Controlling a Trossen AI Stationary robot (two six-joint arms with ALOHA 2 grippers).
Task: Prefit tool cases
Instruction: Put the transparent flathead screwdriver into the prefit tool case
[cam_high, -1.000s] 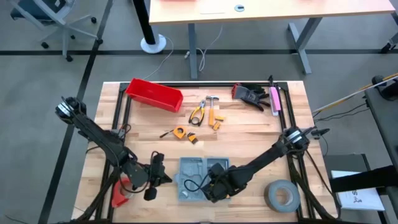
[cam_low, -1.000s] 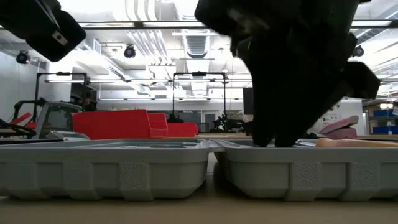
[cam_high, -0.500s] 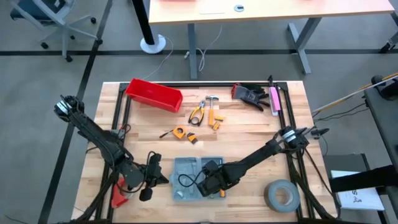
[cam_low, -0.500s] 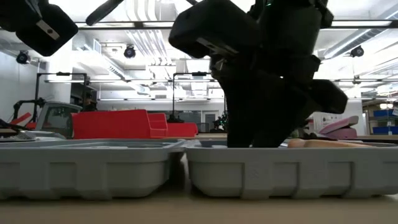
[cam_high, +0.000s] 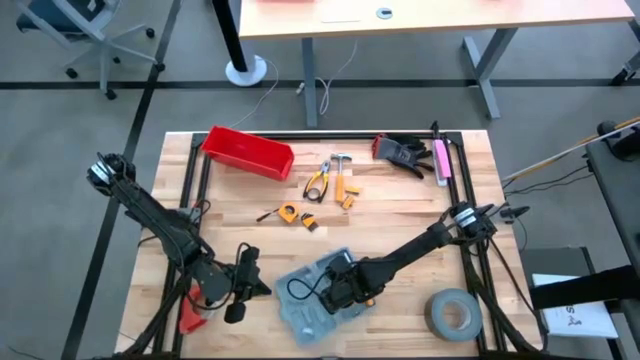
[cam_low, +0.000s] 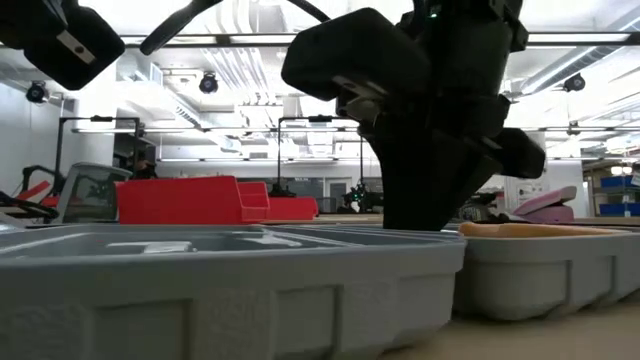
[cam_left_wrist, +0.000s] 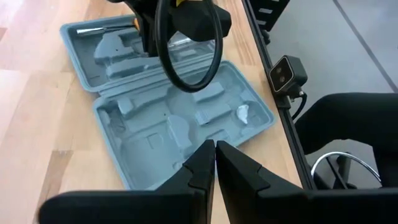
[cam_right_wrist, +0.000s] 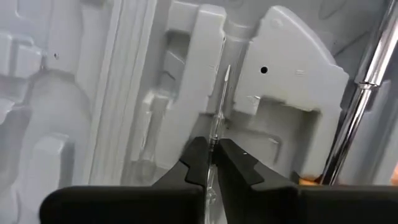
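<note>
The grey-blue tool case (cam_high: 312, 298) lies open and askew near the table's near edge, both moulded halves (cam_left_wrist: 180, 118) face up. A metal-shafted tool with an orange handle (cam_right_wrist: 364, 87) rests in one recess. My right gripper (cam_high: 342, 288) points down into the case's right half (cam_low: 520, 265), shut on a thin pointed metal rod (cam_right_wrist: 222, 99). My left gripper (cam_high: 246, 284) hovers shut just left of the case and holds nothing; its closed fingertips (cam_left_wrist: 215, 149) show above the case's near half. My right gripper pinches the thin metal rod between its two fingertips (cam_right_wrist: 200, 155), coming from above and pointing steeply down. The rod's pointed end (cam_right_wrist: 227, 70) sticks out past the fingers, over a channel of the case's insert. Whether the rod is lifted clear of the recess, I cannot tell.
A red bin (cam_high: 248, 152) stands at the far left. Pliers and a small hammer (cam_high: 330, 178) and an orange tape measure (cam_high: 290, 212) lie mid-table. Black gloves (cam_high: 403, 152) are at the far right, a grey tape roll (cam_high: 455, 312) at the near right.
My right gripper has sunk a little into the case and shut on the thin rod. The case first slid slightly left, then turned about on the table, its left end swinging toward the near edge.
</note>
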